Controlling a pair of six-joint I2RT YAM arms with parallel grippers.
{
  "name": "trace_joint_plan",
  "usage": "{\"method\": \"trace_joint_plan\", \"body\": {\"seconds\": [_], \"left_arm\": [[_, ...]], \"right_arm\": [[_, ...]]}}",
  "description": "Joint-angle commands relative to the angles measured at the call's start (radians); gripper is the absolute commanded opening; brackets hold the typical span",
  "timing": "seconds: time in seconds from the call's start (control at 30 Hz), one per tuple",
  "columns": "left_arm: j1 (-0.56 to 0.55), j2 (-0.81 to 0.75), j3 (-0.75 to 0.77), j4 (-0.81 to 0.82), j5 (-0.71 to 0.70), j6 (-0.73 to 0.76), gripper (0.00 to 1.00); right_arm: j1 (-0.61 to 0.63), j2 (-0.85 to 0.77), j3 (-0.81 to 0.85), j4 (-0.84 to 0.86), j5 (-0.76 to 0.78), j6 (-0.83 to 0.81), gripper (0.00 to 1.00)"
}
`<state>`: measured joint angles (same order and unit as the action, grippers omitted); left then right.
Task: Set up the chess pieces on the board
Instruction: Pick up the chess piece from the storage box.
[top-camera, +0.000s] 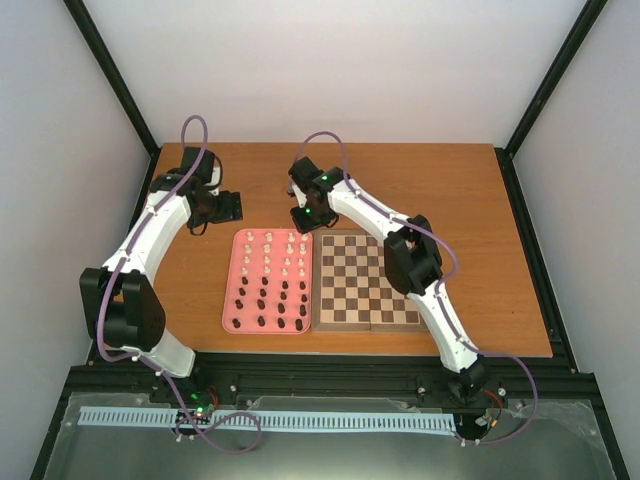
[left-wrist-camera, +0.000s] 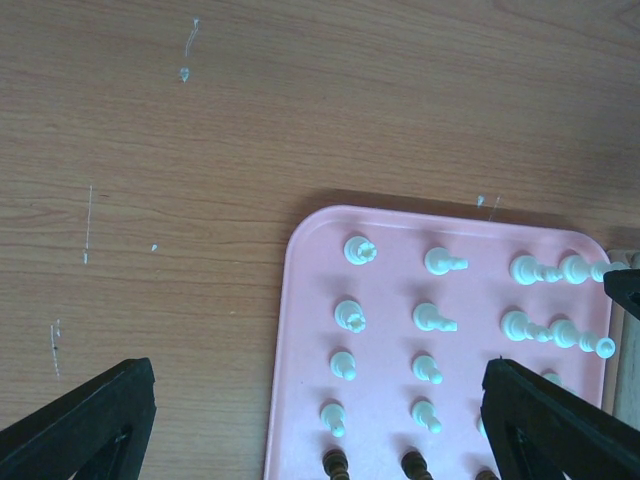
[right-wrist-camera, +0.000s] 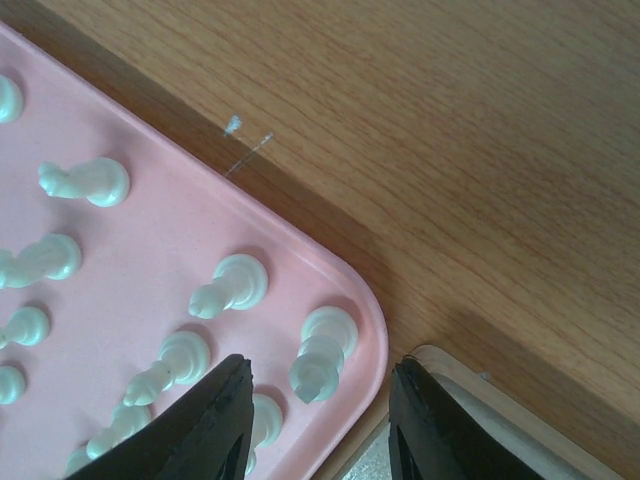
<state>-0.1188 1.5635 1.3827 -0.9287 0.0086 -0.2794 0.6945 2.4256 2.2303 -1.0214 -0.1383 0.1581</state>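
One white piece (right-wrist-camera: 322, 350) on pink tray (left-wrist-camera: 300, 300), straddled by half-spread right claw (right-wrist-camera: 320, 365), left claw (left-wrist-camera: 320, 370) spread wide

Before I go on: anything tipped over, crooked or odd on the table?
Nothing stands out. The pieces stand in tidy rows on the tray, none toppled, and the board lies bare beside it. Only small white flecks mark the table.

The left arm (top-camera: 140, 240) bends up at the elbow and reaches far-left; the left gripper (top-camera: 226, 206) points mostly down, jaws spread wide. The right arm (top-camera: 410, 255) stretches far and leftward; the right gripper (right-wrist-camera: 320, 405) points down, jaws partly apart.
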Motion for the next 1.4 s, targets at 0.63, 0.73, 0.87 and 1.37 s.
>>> {"method": "trace_joint_plan", "body": {"seconds": [0.63,0.73,0.87,1.37], "left_arm": [[0.001,0.018,0.04,-0.017,0.005,0.013,1.0],[0.0,0.02,0.042,-0.019,0.004,0.013,1.0],[0.0,0.021,0.041,-0.019,0.006,0.013,1.0],[0.0,0.024,0.043,-0.023,0.005,0.014,1.0]], "right_arm": [[0.004,0.072,0.053,-0.025,-0.023,-0.006,0.32],[0.004,0.071,0.053,-0.025,-0.027,-0.007,0.29],[0.004,0.069,0.055,-0.024,-0.038,-0.011,0.27],[0.003,0.052,0.057,-0.026,-0.043,-0.027,0.05]]}}
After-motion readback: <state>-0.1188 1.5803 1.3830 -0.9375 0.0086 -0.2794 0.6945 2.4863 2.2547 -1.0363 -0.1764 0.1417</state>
